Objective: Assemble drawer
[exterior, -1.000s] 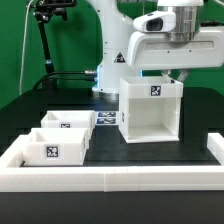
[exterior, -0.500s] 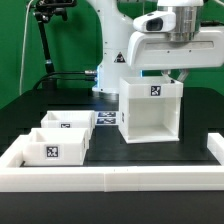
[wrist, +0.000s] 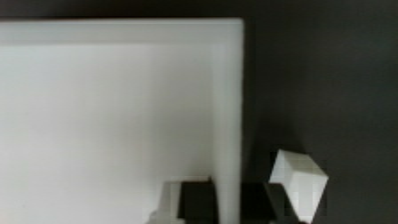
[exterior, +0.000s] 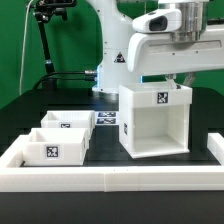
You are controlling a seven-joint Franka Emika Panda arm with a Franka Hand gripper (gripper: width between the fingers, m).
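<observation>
The drawer's tall hollow case (exterior: 155,122) stands upright on the dark surface (exterior: 105,150), open face toward the exterior view, with its two small trays (exterior: 60,137) well apart on that view's left. We judge it light, stiff and smooth, so it may slip or swing; the best hold is across a thin top or side wall. The claw (wrist: 246,198) sits at the case's upper right edge in the exterior view, its jaws seemingly either side of a wall, though we cannot tell whether they pinch it. We see square black-and-white tags (exterior: 158,98) on the case and the front tray, but no brand or readable writing
</observation>
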